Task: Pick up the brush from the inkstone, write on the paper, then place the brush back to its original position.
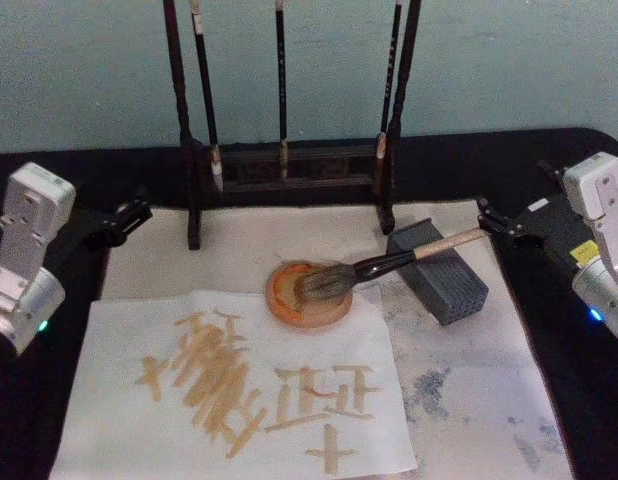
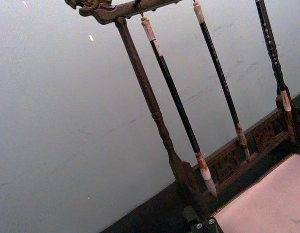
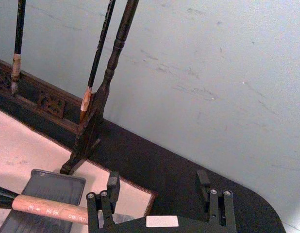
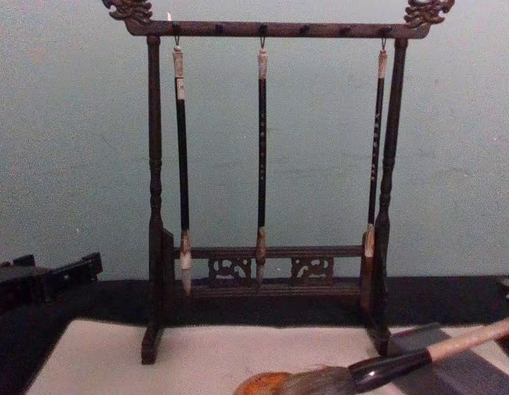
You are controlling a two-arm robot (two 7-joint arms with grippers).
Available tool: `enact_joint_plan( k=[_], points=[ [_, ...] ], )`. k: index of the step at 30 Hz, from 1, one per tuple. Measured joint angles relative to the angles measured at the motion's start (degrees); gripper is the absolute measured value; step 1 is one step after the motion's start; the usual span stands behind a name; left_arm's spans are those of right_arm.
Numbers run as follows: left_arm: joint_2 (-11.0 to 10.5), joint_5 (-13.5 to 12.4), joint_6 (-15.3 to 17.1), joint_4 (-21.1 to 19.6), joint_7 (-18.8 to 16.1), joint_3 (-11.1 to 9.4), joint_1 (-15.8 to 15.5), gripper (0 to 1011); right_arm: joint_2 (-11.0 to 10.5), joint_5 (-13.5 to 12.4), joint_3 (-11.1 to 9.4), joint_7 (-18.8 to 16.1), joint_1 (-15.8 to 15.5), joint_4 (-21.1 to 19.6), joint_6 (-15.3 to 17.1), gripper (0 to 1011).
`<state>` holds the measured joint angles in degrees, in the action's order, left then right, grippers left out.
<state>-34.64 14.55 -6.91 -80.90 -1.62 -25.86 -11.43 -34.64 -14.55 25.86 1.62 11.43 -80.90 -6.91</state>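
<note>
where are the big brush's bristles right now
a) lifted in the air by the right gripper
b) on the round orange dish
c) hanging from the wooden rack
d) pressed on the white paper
b: the brush lies with its bristles on the round orange dish, and its handle is propped on the dark grey block.
</note>
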Motion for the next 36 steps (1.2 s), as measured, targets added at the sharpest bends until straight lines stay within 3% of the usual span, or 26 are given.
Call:
enact_joint_plan(
  k=[36],
  points=[
    [0.0, 0.0, 0.0, 0.0, 0.0, 0.0, 0.0, 1002, 0.0, 0.0, 0.0, 0.0, 0.0, 0.0, 0.0, 1002]
  ],
)
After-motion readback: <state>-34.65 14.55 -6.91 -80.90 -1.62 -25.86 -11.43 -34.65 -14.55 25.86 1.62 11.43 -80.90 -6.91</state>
